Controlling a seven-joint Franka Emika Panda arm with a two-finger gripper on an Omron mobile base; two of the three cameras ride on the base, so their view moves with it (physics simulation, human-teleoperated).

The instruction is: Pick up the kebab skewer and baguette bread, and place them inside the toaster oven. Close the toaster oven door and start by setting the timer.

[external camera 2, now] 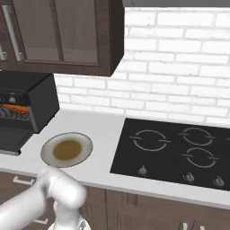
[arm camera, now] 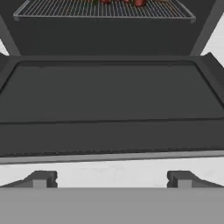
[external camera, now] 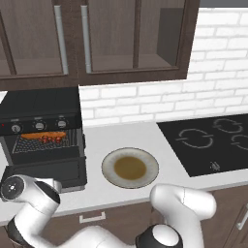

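The black toaster oven (external camera: 41, 104) stands on the counter at the left, with three knobs (external camera: 39, 126) in a row. Its door (external camera: 43, 169) hangs open and lies flat toward me. On the wire rack (external camera: 29, 145) lie the orange-brown baguette bread (external camera: 31, 136) and the red-chunked kebab skewer (external camera: 54, 139). In the hand view my gripper (arm camera: 111, 179) is open and empty, just before the front edge of the lowered door (arm camera: 109, 100). The rack (arm camera: 105, 11) shows beyond it, with red chunks of the kebab skewer (arm camera: 124, 2) at the top edge.
An empty round plate (external camera: 109, 162) with a brown centre sits on the white counter to the right of the oven. Further right lies a flat black stovetop (external camera: 213, 143). Dark wall cabinets (external camera: 97, 38) hang above.
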